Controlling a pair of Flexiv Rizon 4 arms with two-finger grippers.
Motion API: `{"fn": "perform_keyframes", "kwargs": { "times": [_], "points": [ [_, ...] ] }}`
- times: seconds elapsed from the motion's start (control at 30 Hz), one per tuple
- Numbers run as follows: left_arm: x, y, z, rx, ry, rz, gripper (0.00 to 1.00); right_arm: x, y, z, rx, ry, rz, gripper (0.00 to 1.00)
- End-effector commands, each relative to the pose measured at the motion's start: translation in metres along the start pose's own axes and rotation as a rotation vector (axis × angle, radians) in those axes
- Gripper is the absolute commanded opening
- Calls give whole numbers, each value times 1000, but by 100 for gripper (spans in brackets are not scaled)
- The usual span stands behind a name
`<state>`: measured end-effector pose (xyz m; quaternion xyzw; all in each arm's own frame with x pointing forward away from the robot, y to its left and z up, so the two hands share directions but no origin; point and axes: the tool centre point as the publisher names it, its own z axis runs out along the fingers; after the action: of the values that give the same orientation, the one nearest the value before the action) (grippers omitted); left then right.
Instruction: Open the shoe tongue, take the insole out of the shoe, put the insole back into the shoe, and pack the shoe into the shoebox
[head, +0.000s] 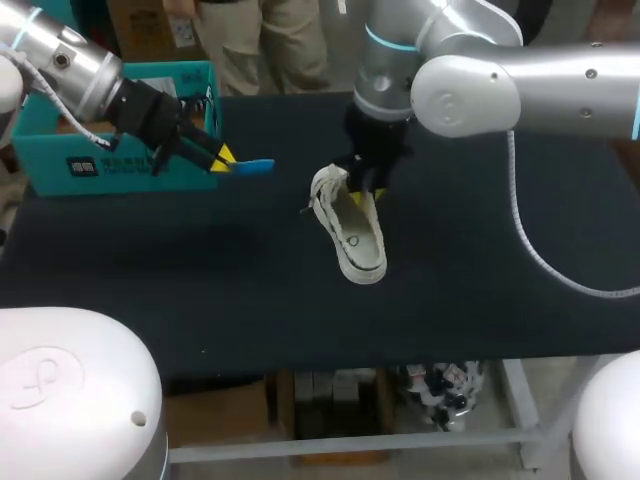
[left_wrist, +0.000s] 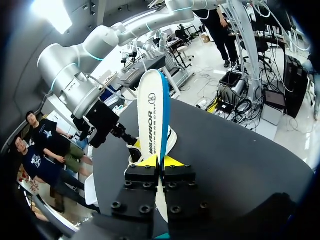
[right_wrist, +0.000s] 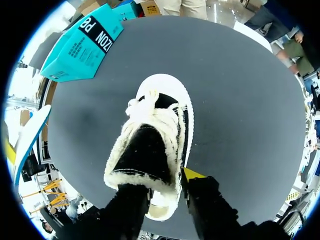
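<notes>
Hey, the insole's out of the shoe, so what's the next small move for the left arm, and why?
Probably carry the insole across toward the shoe. The left gripper pinches it near the shoebox, apart from the shoe, whose tongue stands lifted open at the right gripper.

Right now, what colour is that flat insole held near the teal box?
The flat insole is white-faced with a blue edge; the left wrist view shows it best.

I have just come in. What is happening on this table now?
The left gripper is shut on one end of the insole, holding it outside the white shoe, beside the teal shoebox. The right gripper is down at the front of the shoe's opening, by its furry tongue. The shoe lies on the table, not yet in the box.
</notes>
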<state>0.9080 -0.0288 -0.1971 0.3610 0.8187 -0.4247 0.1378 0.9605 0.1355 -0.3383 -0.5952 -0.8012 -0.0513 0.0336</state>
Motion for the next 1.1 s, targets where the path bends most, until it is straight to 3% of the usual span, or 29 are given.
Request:
{"fn": "perform_keyframes", "kwargs": {
  "times": [0.03,0.27,0.5,0.57,0.93,1.07,1.1],
  "points": [
    [3,-6,0,8,-5,18,0,-5,-21,-11,-60,6,26,100],
    [8,-33,4,35,-10,101,0,-12,-52,-46,-133,-10,80,100],
    [10,-58,21,90,-7,185,0,-18,-78,-71,-229,70,72,100],
    [11,-64,29,103,-4,211,0,-17,-84,-78,-209,35,48,100],
    [5,-84,69,205,23,386,0,-17,-84,-78,-209,35,48,100],
    [0,-89,83,222,-3,447,0,-17,-84,-78,-209,35,48,100],
    [-2,-90,87,228,-5,448,0,-18,-82,-78,-176,57,59,100]
  ]
}}
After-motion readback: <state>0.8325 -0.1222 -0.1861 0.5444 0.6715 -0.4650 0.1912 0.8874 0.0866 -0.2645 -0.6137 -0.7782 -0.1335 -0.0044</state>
